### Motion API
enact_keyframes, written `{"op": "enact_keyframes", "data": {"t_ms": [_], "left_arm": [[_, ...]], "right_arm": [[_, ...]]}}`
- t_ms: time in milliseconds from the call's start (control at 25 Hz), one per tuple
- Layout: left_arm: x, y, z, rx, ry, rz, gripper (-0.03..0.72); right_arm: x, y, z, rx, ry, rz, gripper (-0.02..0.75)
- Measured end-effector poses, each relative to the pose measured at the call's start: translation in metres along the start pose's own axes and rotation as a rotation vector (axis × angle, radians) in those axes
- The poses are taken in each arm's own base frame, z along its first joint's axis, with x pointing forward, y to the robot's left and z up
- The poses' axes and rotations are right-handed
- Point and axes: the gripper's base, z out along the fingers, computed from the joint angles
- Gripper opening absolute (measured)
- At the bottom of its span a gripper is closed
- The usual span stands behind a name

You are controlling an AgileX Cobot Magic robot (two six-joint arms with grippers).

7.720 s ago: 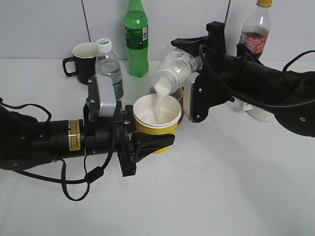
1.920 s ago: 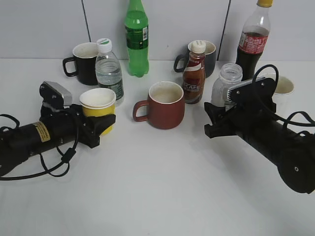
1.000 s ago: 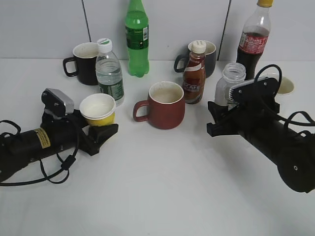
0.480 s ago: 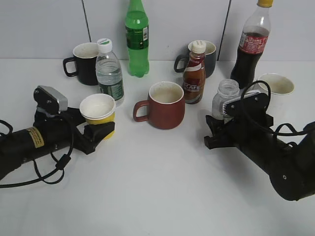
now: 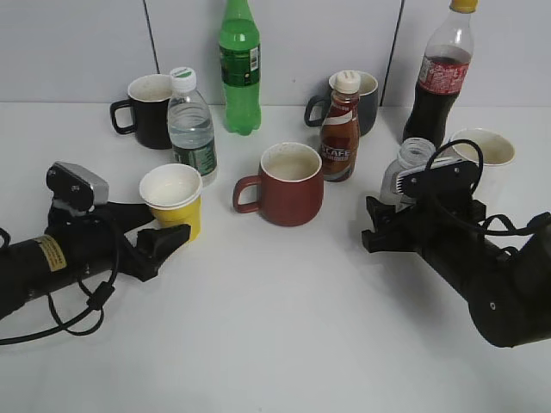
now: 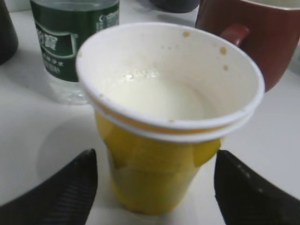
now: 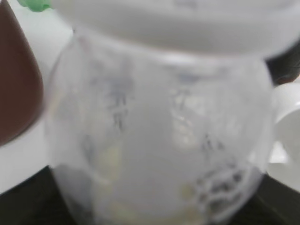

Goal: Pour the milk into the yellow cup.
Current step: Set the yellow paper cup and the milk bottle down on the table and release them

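Note:
The yellow cup (image 5: 173,201) stands upright on the table and holds white milk (image 6: 159,96). My left gripper (image 5: 165,234) is open. Its two black fingers sit low on either side of the yellow cup (image 6: 154,173) without touching it, and the gripper's middle shows in the left wrist view (image 6: 154,161). The clear milk bottle (image 5: 411,165) stands upright, capless and almost empty, with a white film inside. My right gripper (image 5: 394,211) is opening around it low down. In the right wrist view the milk bottle (image 7: 159,131) fills the frame, blurred, and hides most of the right gripper (image 7: 154,211).
A dark red mug (image 5: 291,184) stands mid-table. A water bottle (image 5: 191,122), black mug (image 5: 148,99), green bottle (image 5: 238,69), brown coffee bottle (image 5: 341,129), dark mug (image 5: 368,99), cola bottle (image 5: 439,73) and white cup (image 5: 489,153) stand behind.
My left gripper let go of the yellow cup and drew back to the left, leaving it on the table. My right gripper shifted slightly right with the bottle.

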Motion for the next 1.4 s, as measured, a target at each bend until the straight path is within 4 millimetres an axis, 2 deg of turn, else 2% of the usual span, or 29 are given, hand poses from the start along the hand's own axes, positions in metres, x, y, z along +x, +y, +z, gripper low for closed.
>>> {"op": "enact_keyframes", "data": {"t_ms": [480,920,1120,1400], "left_arm": [[-0.007,-0.009,-0.022,-0.029,0.037,-0.004,0.588],[-0.017,-0.01,-0.036,-0.103,0.059,-0.011,0.588],[-0.022,-0.011,-0.043,-0.128,0.123,0.009,0.588],[-0.041,-0.019,-0.053,-0.178,0.212,0.046,0.588]], "right_arm": [[0.006,0.0,0.0,-0.007,0.074,-0.088,0.522],[-0.011,-0.003,-0.007,-0.008,0.16,-0.06,0.537],[-0.017,-0.005,-0.019,-0.015,0.187,-0.054,0.537],[-0.022,-0.006,-0.037,-0.049,0.32,-0.026,0.537]]}}
